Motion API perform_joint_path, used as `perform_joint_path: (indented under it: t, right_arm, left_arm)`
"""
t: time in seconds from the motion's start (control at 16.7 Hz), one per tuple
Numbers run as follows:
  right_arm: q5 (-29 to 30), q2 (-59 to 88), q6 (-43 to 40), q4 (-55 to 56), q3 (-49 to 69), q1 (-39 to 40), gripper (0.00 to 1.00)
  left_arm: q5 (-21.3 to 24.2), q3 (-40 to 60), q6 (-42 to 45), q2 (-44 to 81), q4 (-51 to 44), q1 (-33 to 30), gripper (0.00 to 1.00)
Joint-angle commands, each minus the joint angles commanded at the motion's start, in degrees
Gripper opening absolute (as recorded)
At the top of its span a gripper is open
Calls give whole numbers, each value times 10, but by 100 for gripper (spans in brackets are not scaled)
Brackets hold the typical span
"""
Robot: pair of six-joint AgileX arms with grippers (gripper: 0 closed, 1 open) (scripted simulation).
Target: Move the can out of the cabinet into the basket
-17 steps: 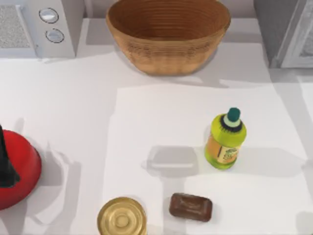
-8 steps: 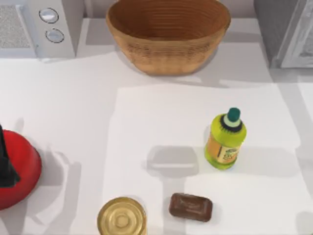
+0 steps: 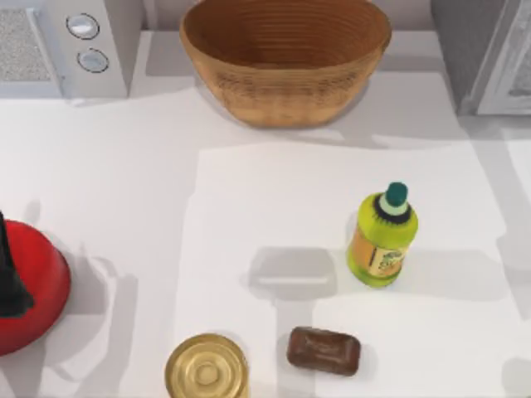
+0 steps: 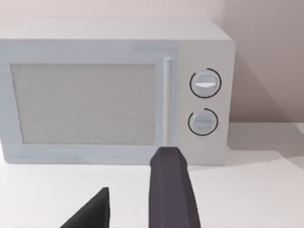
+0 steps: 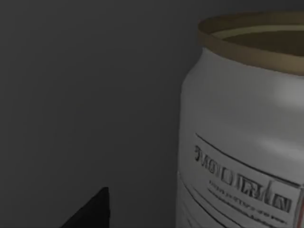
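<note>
The right gripper's one visible dark fingertip (image 5: 90, 211) sat in the dim grey interior of the cabinet (image 5: 85, 95), and the can (image 5: 244, 128) stood upright right in front of it, filling much of the right wrist view with its pale body, printed label and brassy-looking rim; whether the jaws were spread or closed could not be told, and the fingertip was beside the can, not touching it. The left gripper (image 4: 130, 209) held its two dark fingers (image 4: 171, 194) apart with nothing between them, pointing at a white appliance (image 4: 114, 90) with two round knobs. Seen from above, the cabinet (image 3: 485, 54) stood at the far right corner of the table (image 3: 124, 191), its pale framed panel flush with its front. The basket (image 3: 285, 58) sat at the far middle, upright. A green bottle (image 3: 382, 236) stood right of centre, a brown soap bar (image 3: 323, 351) and a gold tin (image 3: 207, 367) lay near the front edge, and a red bowl-like object (image 3: 29, 286) was at the left edge.
</note>
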Motion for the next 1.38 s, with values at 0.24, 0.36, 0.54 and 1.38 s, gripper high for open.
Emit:
perform_joint_path:
  t: [0.24, 0.36, 0.54, 1.38]
  right_arm:
    - [0, 0, 0, 0, 0, 0, 70]
    - [0, 0, 0, 0, 0, 0, 55]
    - [0, 0, 0, 0, 0, 0, 32]
    - [0, -2, 1, -1, -1, 1, 0]
  left_arm:
    - [0, 0, 0, 0, 0, 0, 100]
    - [0, 0, 0, 0, 0, 0, 100]
    - [0, 0, 0, 0, 0, 0, 100]
    - [0, 0, 0, 0, 0, 0, 100]
